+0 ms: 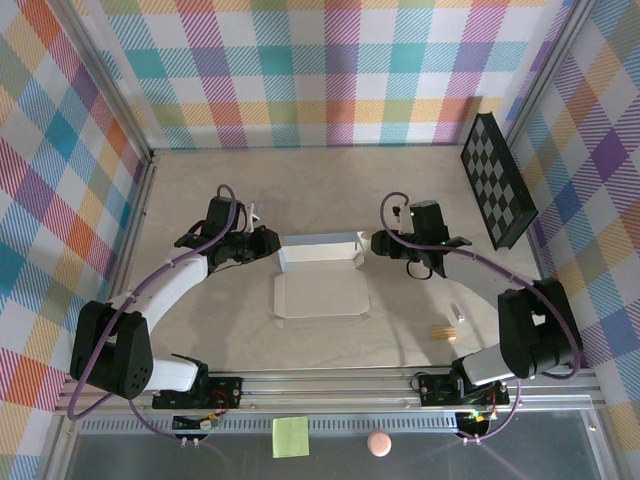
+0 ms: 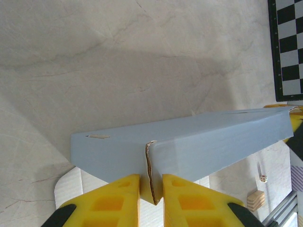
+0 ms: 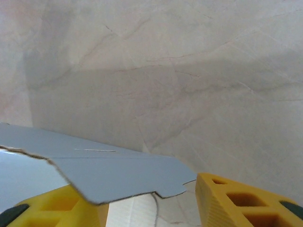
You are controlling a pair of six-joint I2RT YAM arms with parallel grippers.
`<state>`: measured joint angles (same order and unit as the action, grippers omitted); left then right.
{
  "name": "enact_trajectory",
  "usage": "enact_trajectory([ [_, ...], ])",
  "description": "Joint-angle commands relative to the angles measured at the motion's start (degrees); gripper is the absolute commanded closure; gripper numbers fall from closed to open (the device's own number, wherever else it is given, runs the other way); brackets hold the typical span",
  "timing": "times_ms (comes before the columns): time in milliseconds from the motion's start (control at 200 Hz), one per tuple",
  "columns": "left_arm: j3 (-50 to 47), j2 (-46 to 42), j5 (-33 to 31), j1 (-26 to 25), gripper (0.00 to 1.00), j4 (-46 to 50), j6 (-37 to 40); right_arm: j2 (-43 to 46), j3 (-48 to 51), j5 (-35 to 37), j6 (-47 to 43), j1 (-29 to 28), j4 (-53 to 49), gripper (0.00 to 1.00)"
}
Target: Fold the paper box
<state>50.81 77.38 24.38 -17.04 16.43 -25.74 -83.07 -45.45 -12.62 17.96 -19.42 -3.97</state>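
Observation:
The paper box (image 1: pixel 322 292) lies mid-table, its pale base flat and its long back wall folded up between my two grippers. My left gripper (image 1: pixel 272 245) is at the wall's left end. In the left wrist view its yellow jaws (image 2: pixel 151 196) are shut on a corner of the paper box (image 2: pixel 199 142) where two layers overlap. My right gripper (image 1: pixel 372 243) is at the wall's right end. In the right wrist view it (image 3: pixel 151 208) stands open. A grey-blue flap of the paper box (image 3: pixel 109 172) lies over the left finger and reaches the right finger's tip.
A black checkerboard panel (image 1: pixel 497 180) leans at the back right wall. A small wooden block (image 1: pixel 441 330) and a small white piece (image 1: pixel 457 313) lie right of the box. A yellow-green sticky note (image 1: pixel 290 436) and a pink ball (image 1: pixel 379 444) sit below the front rail.

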Motion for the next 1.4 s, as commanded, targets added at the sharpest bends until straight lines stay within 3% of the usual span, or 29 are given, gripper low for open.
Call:
enact_trajectory([
  [0,-0.1,1.1,-1.9,0.5,0.82,5.5,0.3,-2.3,-1.6,-1.9,-6.8,0.2,0.2,0.5],
  [330,0.1,0.8,-1.9,0.4,0.82,5.6,0.4,-2.2,-1.3,-6.1,-9.9,-1.2,3.2,0.67],
  [650,-0.1,0.8,-1.6,0.5,0.82,5.5,0.3,0.2,-1.3,-0.1,-8.2,-3.8,0.3,0.81],
  [1090,-0.1,-0.1,0.6,0.4,0.8,6.2,1.5,0.3,-1.8,17.0,9.8,-15.3,-1.2,0.88],
  [1245,0.1,-1.2,1.8,0.4,0.74,8.7,3.8,-3.3,-3.8,18.9,9.2,-17.1,1.3,0.89],
  [1395,-0.7,-3.9,2.8,0.4,0.59,11.4,6.2,-6.6,-5.7,18.1,0.6,-17.2,4.8,0.91],
])
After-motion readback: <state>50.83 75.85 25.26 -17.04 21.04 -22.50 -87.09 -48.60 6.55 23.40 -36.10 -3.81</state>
